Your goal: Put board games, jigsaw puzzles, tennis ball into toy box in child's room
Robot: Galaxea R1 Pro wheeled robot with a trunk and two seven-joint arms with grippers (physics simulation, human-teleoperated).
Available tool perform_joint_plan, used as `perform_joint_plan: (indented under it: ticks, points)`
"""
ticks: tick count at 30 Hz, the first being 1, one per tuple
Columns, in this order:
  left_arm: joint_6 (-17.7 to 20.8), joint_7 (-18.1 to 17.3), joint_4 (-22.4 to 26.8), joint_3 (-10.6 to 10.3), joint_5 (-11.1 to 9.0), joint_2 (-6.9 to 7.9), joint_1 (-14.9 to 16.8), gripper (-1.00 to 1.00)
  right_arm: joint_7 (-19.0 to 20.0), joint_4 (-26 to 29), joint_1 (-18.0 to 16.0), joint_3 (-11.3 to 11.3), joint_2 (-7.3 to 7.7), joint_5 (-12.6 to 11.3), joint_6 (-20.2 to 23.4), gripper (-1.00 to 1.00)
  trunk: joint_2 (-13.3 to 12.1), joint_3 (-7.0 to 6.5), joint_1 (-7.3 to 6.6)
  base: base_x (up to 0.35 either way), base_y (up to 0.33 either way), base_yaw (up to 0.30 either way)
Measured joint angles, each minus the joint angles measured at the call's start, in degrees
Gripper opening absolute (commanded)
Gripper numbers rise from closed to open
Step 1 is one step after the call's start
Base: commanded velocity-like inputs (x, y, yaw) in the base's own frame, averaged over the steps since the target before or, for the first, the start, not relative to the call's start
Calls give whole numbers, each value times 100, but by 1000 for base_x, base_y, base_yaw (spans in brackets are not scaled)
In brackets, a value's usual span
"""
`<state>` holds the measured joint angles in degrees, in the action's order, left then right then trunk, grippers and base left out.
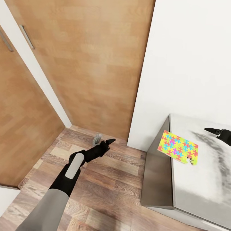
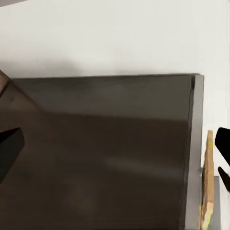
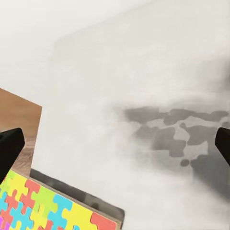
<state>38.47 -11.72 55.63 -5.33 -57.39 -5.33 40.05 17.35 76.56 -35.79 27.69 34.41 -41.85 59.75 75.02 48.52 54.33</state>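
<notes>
A jigsaw puzzle point(image 1: 178, 147), a thin sheet of yellow, pink, green and blue pieces, lies on the table point(image 1: 199, 186) at its near end, one corner hanging over the edge. My right gripper point(image 1: 213, 132) hovers open over the tabletop, a little right of the puzzle. The right wrist view has that puzzle point(image 3: 43, 208) low between the spread fingers of the right gripper point(image 3: 115, 148). Out over the wooden floor, my left gripper point(image 1: 109, 141) is open and faces the table's dark end panel point(image 2: 105, 158). In the left wrist view the puzzle point(image 2: 209, 184) appears edge-on.
Wooden wardrobe doors point(image 1: 89, 64) stand ahead and to the left, with a white wall point(image 1: 192, 57) behind the table. A small grey object point(image 1: 97, 138) sits on the floor by the left gripper. The table's dark side panel point(image 1: 157, 179) drops to the wood floor point(image 1: 112, 192).
</notes>
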Motion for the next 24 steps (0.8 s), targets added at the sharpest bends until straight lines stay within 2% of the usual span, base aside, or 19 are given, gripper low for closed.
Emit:
perform_joint_plan:
  ticks: [15, 21, 23, 24]
  points:
    - [48, -229, -52, -47, 11, 11, 54, 100, 1, 0, 4, 0, -2, -1, 0, 100, 563, 252, 308, 0, 0, -5]
    - [39, -248, -53, -215, 13, 0, 59, 100, -1, 2, 3, 0, -2, -3, 0, 100, 563, 252, 308, 0, 0, -138]
    - [22, -261, -53, -381, 8, 2, 60, 100, -1, 7, 2, 0, 0, -3, 0, 100, 563, 252, 308, 0, 0, -199]
    - [22, -261, -53, -384, 9, 2, 60, 100, -1, 7, 2, 0, 1, -3, 0, 100, 563, 252, 308, 0, 0, -215]
